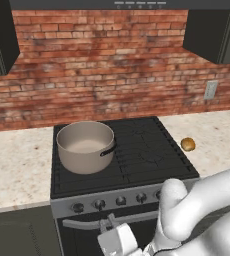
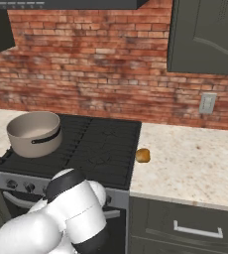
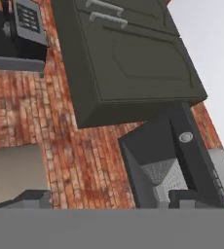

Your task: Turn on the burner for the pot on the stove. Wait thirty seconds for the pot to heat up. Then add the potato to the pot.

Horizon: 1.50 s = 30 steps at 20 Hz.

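Currently the jaws stand released and wide: in the hand view the two dark fingertips (image 3: 32,198) sit far apart at the bottom edge with nothing between them. The gripper (image 1: 108,226) hangs low in front of the stove (image 1: 142,165), just below the silver strip of knobs (image 1: 99,203) and before the oven door (the hand camera looks up past the brick wall toward the dark wall cabinet (image 3: 133,63), so the hand is tilted upward).

Which knob, if any, is turned I cannot tell; the knobs are too small and no flame is clearly visible.

The pot (image 1: 85,146) sits on the stove's left front grate, above and behind the jaws, slightly left. It is upright, mouth up, short dark handle pointing to the right and toward the front.

The potato (image 1: 188,144) lies on the pale counter (image 1: 217,140) just beside the stove's right edge, well apart from the pot. From the jaws it lies up, back and to the right. It looks roundish, with no marked long axis, so grasp direction seems unconstrained.

Judgement: reaching it calls for a lift above counter height, then a swing right.
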### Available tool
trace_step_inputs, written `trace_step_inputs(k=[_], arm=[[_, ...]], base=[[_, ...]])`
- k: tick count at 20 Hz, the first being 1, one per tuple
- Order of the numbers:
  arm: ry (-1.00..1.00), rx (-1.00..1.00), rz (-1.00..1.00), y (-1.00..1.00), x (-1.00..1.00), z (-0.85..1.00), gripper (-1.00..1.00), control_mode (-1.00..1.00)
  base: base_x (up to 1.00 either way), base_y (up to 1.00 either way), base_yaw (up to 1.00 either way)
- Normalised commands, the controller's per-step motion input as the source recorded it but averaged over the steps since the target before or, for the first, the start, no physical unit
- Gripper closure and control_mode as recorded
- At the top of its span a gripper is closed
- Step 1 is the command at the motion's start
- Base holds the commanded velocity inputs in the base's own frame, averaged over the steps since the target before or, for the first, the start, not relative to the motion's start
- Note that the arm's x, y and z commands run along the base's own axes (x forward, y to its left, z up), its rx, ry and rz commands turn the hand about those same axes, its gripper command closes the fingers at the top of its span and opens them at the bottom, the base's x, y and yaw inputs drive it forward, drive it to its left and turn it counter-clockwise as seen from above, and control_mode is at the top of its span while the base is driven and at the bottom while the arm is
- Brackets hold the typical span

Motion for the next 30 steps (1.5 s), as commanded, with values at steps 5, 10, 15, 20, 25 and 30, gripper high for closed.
trace_step_inputs(k=[5, 10, 15, 20, 25, 30], arm=[[0.01, 0.42, -0.07, -0.15, -0.65, 1.00, -1.00, -1.00], [0.12, 0.49, -0.12, -0.08, -0.68, 1.00, -1.00, -1.00], [0.27, 0.43, -0.33, 0.00, -0.69, 0.99, -1.00, -1.00], [0.55, 0.17, -0.51, -0.09, -0.22, 0.66, -1.00, -1.00], [0.50, 0.10, -0.23, -0.43, -0.07, 0.76, -1.00, -1.00], [0.32, 0.18, -0.07, -0.31, 0.00, 0.27, -1.00, -1.00]], base=[[0.00, 0.00, 0.00], [0.00, 0.00, 0.00], [0.00, 0.00, 0.00], [0.00, 0.00, 0.00], [0.00, 0.00, 0.00], [0.00, 0.00, 0.00]])
